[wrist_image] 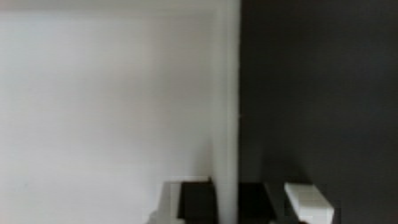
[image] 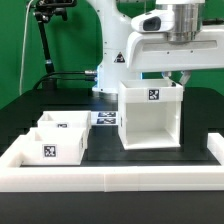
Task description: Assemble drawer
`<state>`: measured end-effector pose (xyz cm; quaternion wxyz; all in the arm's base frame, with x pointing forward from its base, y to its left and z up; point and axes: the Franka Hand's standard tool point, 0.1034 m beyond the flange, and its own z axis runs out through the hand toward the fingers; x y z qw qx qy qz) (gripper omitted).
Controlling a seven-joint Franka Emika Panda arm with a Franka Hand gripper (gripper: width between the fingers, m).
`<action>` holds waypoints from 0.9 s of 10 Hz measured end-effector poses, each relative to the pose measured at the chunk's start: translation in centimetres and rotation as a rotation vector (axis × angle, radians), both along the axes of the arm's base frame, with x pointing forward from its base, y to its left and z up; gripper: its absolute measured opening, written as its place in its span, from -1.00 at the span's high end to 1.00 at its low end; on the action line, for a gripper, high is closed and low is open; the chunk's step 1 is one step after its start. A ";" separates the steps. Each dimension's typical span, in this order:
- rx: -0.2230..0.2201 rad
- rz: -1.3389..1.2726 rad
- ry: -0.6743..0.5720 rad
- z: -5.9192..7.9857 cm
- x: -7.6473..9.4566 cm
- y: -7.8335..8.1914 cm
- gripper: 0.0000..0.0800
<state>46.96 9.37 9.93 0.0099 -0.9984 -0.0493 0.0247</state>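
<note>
In the exterior view the drawer's big hollow shell (image: 150,120) stands upright on the black surface (image: 100,143), a little toward 3 o'clock from the frame's middle, with one square tag near its upper edge. The two small trays sit well apart from it, out toward 9 o'clock. The rear tray (image: 66,123) lies at about 1 o'clock from the front tray (image: 48,150), which shows a tag on its near face. The two are so close that I cannot tell whether they touch. Between the trays and the shell, the marker board (image: 105,118) lies flat on the surface. The long low white border wall (image: 110,178) runs across at 6 o'clock and turns up both sides.

The white arm (image: 120,45) reaches in from 12 o'clock, and its jaws come down onto the shell's top edge at the shell's own 1 o'clock corner.

The wrist view is blurred, but it shows a broad pale face of the shell (wrist_image: 107,100) meeting the dark surface (wrist_image: 320,90) along a thin bright edge. The jaws' tips (both dark) show on either side of that edge, so they straddle a thin wall of the shell. They stand nearly shut, and they press on the wall.
</note>
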 end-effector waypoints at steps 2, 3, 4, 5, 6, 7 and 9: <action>0.015 0.011 -0.036 0.0 3.4 0.4 0.90; 0.022 0.041 -0.065 0.0 4.9 0.4 0.90; 0.028 0.075 -0.090 0.0 6.0 0.4 0.90; 0.028 0.075 -0.091 0.0 5.9 0.5 0.90; 0.028 0.077 -0.091 0.0 5.9 0.5 0.90; 0.028 0.077 -0.091 0.0 5.9 0.5 0.90; 0.028 0.074 -0.091 0.0 5.9 0.5 0.90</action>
